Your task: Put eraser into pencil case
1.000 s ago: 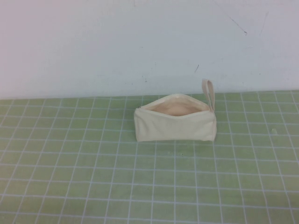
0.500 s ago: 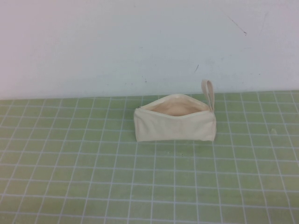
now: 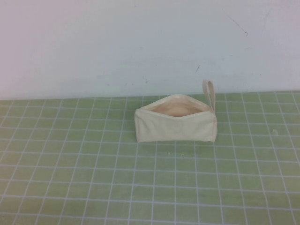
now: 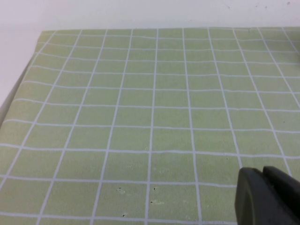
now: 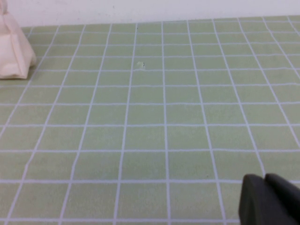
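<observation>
The cream-white fabric zip pencil case (image 3: pixel 176 123) stands unzipped, mid-far on the green gridded worktop (image 3: pixel 93 178). No eraser is visible anywhere; it may already lie inside. The left claw (image 4: pixel 267 196) and right claw (image 5: pixel 269 199) sit parked over the worktop, both apparently closed on nothing.

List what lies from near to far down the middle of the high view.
Bare green grid mat → pencil case, mouth open → white wall. No eraser shows. Left gripper and right gripper appear only in their wrist views, low over the mat.
</observation>
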Motion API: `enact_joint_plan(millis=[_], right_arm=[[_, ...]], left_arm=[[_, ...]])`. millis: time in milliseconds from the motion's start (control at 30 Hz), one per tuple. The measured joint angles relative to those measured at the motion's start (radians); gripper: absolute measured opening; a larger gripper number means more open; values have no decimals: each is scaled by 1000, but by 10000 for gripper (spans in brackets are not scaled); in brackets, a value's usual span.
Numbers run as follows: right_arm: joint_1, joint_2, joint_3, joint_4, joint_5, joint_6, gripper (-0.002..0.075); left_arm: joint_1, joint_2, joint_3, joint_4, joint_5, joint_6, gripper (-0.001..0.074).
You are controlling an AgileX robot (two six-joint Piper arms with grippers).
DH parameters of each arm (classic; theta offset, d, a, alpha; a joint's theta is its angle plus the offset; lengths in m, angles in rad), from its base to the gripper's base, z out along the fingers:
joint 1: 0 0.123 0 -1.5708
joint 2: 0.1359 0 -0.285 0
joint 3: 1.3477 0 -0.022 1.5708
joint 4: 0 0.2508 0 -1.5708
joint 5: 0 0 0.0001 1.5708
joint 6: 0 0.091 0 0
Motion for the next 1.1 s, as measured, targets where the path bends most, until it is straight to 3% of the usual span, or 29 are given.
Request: enact_joint_plan(millis=[1100], right_arm=[[0, 0, -2, -44, 18, 11, 1]], left_arm=[[0, 0, 0, 0, 0, 0, -1]])
